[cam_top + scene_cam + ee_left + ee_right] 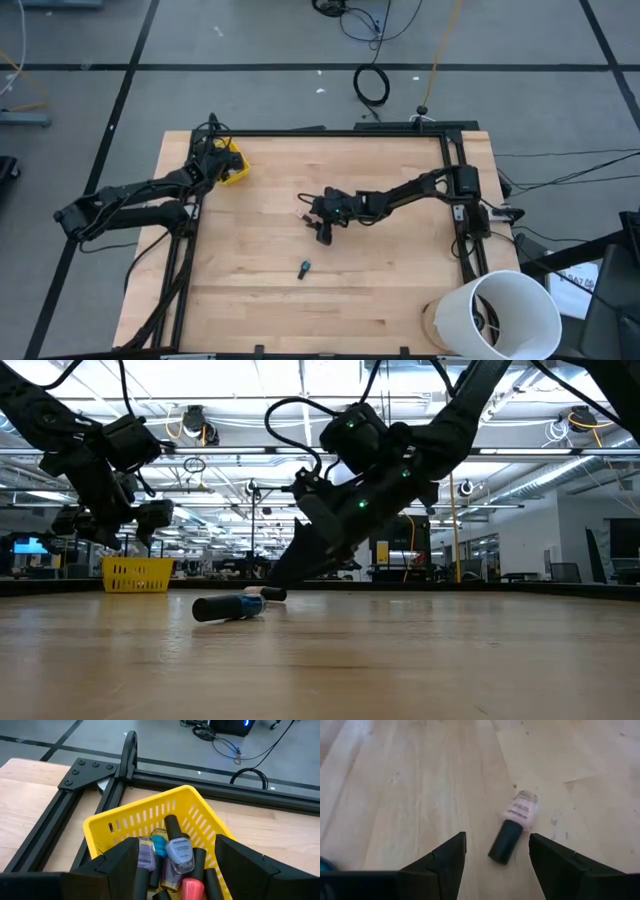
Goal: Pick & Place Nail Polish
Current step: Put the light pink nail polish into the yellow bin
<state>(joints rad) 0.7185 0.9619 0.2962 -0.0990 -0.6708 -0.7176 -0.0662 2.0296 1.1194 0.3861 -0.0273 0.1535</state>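
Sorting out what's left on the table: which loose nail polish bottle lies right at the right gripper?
The pale pink bottle, lying on its side between the right gripper's open fingers; the blue bottle lies apart, nearer the table's front edge.

Light wooden table top [380, 285] with a black metal frame [330, 133] along its edges. Small yellow perforated plastic bin [233, 163] sits at the far left corner, just beside the frame rails. Large white cylindrical bucket [505, 315] stands off the near right corner. Coiled black cable [371, 86] lies on the grey floor beyond the table.
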